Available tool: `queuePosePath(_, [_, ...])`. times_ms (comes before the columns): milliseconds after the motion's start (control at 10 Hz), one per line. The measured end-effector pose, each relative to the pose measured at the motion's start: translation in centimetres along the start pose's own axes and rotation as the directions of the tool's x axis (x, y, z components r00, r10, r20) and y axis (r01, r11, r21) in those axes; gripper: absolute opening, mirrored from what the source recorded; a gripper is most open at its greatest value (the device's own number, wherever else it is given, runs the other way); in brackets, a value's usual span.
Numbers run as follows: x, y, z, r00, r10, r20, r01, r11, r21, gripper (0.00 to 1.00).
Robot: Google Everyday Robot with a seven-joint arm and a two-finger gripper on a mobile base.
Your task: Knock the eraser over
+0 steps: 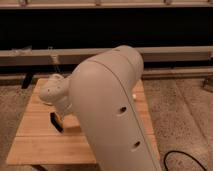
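Note:
The eraser (56, 121), a small black block with a reddish-brown edge, seems to stand upright on the left part of the wooden table (35, 142). My white arm fills the middle of the camera view. Its wrist (52, 92) hangs over the table's left side. The gripper (62, 113) sits at the lower end of the wrist, right above and beside the eraser. It is mostly hidden by the arm. I cannot tell whether it touches the eraser.
The table stands on a speckled floor (175, 110). A long grey rail (165, 52) runs along the dark back wall. A black cable (175, 159) lies on the floor at the lower right.

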Motion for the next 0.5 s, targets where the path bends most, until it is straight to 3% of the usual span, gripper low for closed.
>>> queuePosePath(500, [-1.5,5.2,-0.9,0.994,-0.107,0.027,0.110,0.988,-0.108,0.65])
